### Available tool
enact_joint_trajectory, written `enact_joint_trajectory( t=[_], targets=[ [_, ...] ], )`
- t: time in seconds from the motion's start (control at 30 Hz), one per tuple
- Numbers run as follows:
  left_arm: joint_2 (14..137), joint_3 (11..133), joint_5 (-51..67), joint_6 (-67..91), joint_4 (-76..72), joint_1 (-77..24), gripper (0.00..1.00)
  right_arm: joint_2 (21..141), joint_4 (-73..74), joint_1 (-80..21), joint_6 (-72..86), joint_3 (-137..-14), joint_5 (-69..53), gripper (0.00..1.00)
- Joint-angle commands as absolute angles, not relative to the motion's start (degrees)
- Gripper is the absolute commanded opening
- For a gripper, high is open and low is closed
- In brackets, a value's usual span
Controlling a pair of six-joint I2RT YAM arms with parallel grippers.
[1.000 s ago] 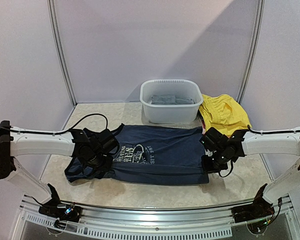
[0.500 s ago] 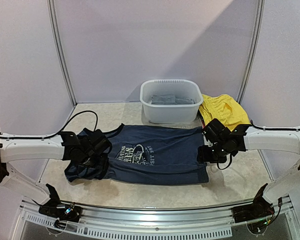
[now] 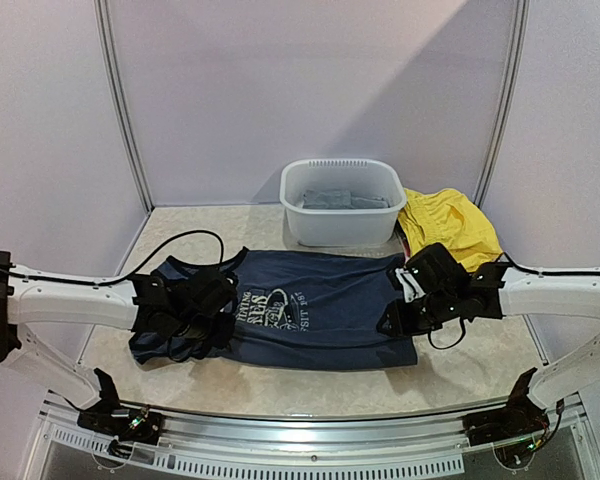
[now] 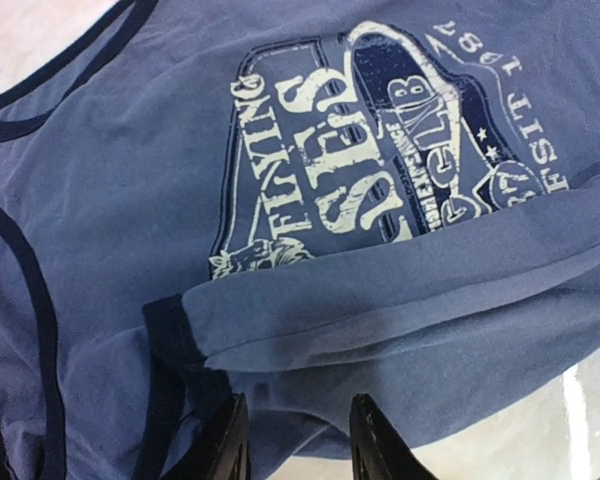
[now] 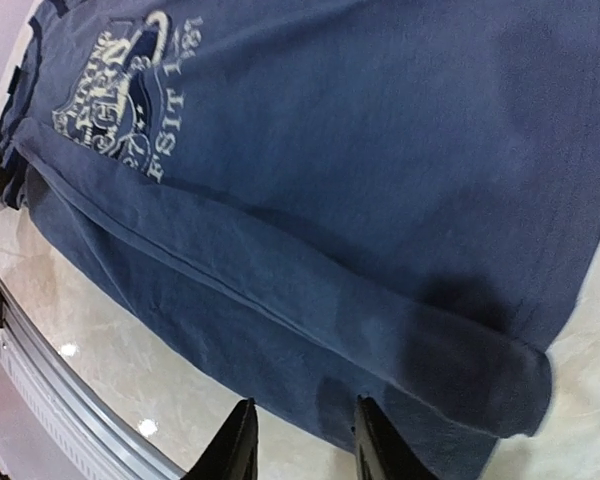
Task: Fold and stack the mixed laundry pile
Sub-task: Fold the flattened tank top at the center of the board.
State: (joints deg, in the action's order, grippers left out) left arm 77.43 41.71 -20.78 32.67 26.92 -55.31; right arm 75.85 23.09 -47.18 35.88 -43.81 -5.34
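The navy tank top (image 3: 315,310) with its white chest print (image 4: 380,190) lies flat across the middle of the table, its near long edge folded over into a band (image 5: 280,290). My left gripper (image 3: 212,318) hovers over the strap end; its fingers (image 4: 298,440) stand apart above the near hem and hold nothing. At the bottom-hem end, my right gripper (image 3: 395,318) is open too, its fingers (image 5: 300,440) over the shirt's near edge. A yellow garment (image 3: 448,228) lies at the back right, and grey folded cloth (image 3: 342,200) sits in the basin.
The white plastic basin (image 3: 310,228) stands behind the shirt at the back centre. Light partition walls close the table at the back and both sides. A metal rail (image 3: 300,440) runs along the near edge, with bare tabletop (image 5: 90,330) between it and the shirt.
Both grippers were shut on the shirt's ends a second ago and have let go. The left swung out and back; the right rose and moved inward.
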Motion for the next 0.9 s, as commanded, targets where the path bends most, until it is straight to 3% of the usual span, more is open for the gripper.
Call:
enact_joint_trajectory(
  t=[0.0,0.23,0.87],
  targets=[
    [80.32,42.54,-21.08,31.22,23.11,-55.90,0.35,79.25,20.64,-48.93,36.20,-42.10,-6.83,0.31],
    [84.36,43.30,-24.67,32.39,23.16,-53.91,0.33,82.54,18.79,-48.97,36.59,-41.79,-8.26,0.25],
    [84.90,40.26,-24.20,34.28,22.82,-49.92,0.30,93.66,20.60,-47.11,34.18,-50.11,-0.30,0.25]
  ],
)
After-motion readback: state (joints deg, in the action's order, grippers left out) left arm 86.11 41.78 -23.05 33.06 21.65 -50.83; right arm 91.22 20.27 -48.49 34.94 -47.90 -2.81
